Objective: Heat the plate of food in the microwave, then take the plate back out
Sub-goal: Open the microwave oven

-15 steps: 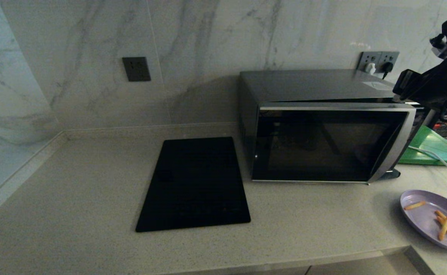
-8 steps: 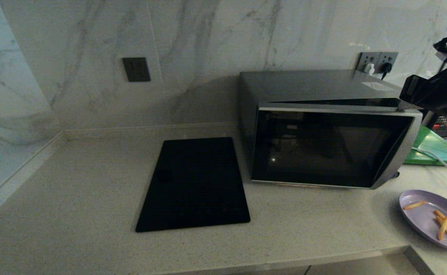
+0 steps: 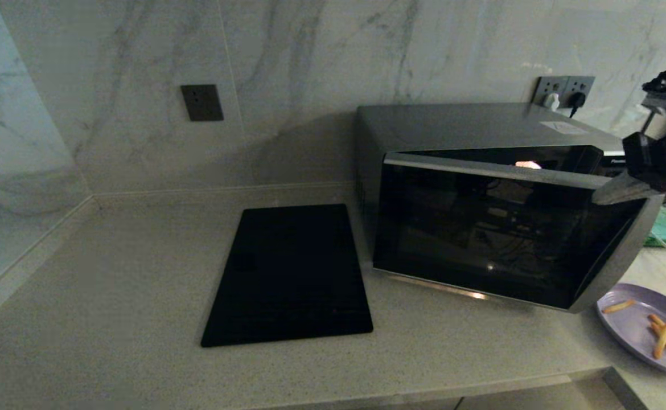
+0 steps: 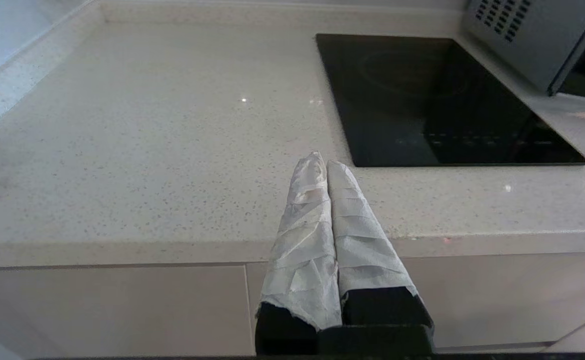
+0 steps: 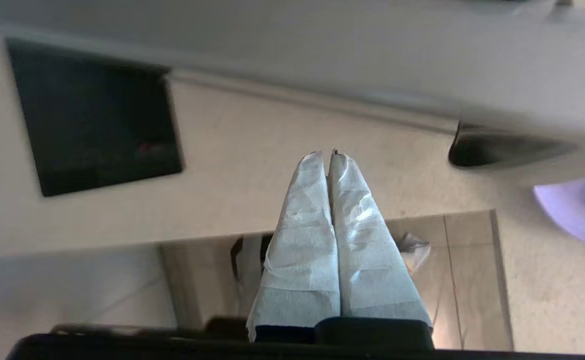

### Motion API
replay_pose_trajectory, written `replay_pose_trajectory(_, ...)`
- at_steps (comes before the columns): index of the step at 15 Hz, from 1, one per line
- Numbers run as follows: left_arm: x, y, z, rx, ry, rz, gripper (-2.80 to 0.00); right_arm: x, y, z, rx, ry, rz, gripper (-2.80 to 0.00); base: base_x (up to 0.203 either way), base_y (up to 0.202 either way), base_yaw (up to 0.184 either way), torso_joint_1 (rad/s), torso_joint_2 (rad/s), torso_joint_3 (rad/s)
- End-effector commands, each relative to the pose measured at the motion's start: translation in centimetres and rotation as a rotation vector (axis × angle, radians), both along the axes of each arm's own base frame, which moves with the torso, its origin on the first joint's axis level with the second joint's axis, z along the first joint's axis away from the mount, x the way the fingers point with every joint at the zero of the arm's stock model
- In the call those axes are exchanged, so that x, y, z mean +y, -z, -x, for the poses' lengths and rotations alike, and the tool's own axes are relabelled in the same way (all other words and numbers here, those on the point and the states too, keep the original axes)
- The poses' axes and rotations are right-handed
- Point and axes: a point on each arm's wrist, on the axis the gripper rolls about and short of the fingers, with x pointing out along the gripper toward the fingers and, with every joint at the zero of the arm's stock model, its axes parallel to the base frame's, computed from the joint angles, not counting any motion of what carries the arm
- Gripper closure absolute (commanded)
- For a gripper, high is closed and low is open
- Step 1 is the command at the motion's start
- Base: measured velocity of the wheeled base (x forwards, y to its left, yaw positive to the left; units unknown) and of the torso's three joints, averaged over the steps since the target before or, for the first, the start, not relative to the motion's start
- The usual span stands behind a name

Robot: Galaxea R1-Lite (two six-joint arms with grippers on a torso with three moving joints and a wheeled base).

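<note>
The microwave door is swung out way wider now, pulled along by the right gripper.

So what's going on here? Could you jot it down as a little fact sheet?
Microwave: on the counter, door partly swung open
Plate of food: on the counter to the right of the microwave, a few fries on it
Right gripper: shut, empty, by the top right corner of the door
Left gripper: shut, empty, parked at the counter's front edge
Cooktop: flat, black, left of the microwave
</note>
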Motion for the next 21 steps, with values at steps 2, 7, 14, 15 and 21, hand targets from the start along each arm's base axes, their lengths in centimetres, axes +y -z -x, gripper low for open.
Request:
replay_pose_trajectory(2,0.0,0.0,0.0,0.0,-0.002,0.0,0.0,-0.2,-1.8,0.8,-0.136,0.04,0.026,0.0,0.0,0.0,0.0,0.0,0.0,0.0)
replay_pose_trajectory(7,0.0,0.0,0.0,0.0,-0.002,0.0,0.0,-0.6,-3.2,0.2,-0.282,0.148,0.087,0.0,0.0,0.0,0.0,0.0,0.0,0.0)
replay_pose_trajectory(14,0.0,0.0,0.0,0.0,-0.002,0.0,0.0,-1.2,-0.7,-1.8,-0.18,0.291,0.232,0.0,0.0,0.0,0.0,0.0,0.0,0.0)
replay_pose_trajectory(15,0.0,0.0,0.0,0.0,-0.002,0.0,0.0,-1.2,-0.3,-2.0,-0.16,0.284,0.236,0.0,0.0,0.0,0.0,0.0,0.0,0.0)
replay_pose_trajectory(21,0.0,0.0,0.0,0.0,-0.002,0.0,0.0,0.1,1.0,-2.0,-0.109,0.208,0.25,0.0,0.0,0.0,0.0,0.0,0.0,0.0)
